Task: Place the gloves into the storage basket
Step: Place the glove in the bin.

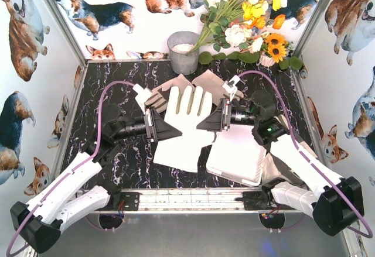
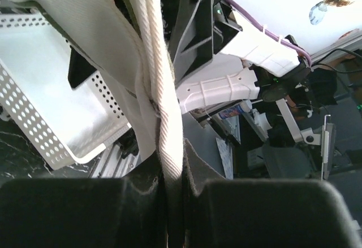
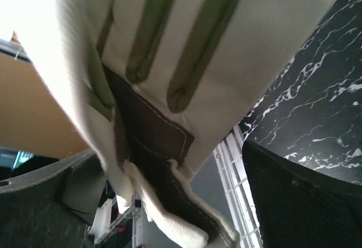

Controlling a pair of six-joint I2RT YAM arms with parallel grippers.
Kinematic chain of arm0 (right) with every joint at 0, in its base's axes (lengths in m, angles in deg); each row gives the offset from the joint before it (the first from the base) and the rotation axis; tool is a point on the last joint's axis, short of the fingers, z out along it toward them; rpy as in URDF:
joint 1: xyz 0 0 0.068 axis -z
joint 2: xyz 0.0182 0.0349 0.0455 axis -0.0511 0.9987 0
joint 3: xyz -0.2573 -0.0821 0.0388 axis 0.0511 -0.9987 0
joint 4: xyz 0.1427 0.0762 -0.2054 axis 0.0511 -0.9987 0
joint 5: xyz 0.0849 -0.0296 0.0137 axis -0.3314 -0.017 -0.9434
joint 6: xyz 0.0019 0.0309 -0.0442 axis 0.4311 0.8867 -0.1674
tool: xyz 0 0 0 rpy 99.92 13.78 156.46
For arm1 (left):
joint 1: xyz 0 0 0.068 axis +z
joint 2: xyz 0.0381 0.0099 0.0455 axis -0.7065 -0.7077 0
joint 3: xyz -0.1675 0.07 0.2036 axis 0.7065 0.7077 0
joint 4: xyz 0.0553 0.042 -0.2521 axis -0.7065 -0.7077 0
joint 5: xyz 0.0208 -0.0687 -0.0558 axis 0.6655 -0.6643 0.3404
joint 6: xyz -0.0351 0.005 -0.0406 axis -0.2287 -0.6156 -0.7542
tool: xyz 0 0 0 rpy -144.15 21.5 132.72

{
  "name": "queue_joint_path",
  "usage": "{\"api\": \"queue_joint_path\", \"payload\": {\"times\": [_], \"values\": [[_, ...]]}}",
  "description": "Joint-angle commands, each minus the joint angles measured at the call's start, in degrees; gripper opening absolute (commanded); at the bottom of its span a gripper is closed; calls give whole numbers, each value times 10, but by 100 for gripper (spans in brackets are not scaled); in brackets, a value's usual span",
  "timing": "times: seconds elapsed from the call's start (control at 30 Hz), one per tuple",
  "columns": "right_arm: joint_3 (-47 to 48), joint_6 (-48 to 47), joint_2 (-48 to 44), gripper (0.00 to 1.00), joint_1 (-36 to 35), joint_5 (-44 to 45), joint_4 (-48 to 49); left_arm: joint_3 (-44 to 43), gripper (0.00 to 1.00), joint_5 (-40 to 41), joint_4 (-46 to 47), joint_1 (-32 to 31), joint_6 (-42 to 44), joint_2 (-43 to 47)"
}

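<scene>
Top external: mid-carry, left pincer (image 1: pixel 167 127) pinching the glove (image 1: pixel 187 113) at centre frame, right pincer (image 1: pixel 205 121) spread wide. Next I'd swing it lower-right over the storage basket (image 1: pixel 240 154) and let go.

One glove (image 1: pixel 186 129) hung over the middle of the worktop (image 1: pixel 132 164), with the left tool (image 1: pixel 157 123) touching it at its 9 o'clock and the right tool (image 1: pixel 215 116) at its 3 o'clock. The storage basket (image 1: pixel 235 156) sat on the worktop just beside the glove, at its 4 o'clock. Other gloves (image 1: pixel 176 87) lay at its 12 o'clock, with the bucket (image 1: pixel 183 55) behind them and the flowers (image 1: pixel 246 17) at 1 o'clock.
</scene>
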State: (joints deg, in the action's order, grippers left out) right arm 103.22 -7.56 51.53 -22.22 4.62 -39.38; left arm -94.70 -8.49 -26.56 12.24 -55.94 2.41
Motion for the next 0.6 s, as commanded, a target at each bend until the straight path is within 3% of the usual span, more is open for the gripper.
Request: {"api": "queue_joint_path", "payload": {"times": [0.0,0.07,0.3,0.47,0.57], "values": [[8,-11,2,100,-23,-35,35,-32,0,53,10,-10,36,2],[8,-21,0,97,-28,-36,17,-28,0,73,12,-10,40,4],[5,-12,-8,66,-30,-32,17,-4,0,107,42,-44,40,-23],[7,-9,-4,26,-30,-17,1,-2,0,167,25,-64,64,-45],[25,-59,-13,0,-25,39,-129,-3,0,248,-17,-75,88,-54]]}}
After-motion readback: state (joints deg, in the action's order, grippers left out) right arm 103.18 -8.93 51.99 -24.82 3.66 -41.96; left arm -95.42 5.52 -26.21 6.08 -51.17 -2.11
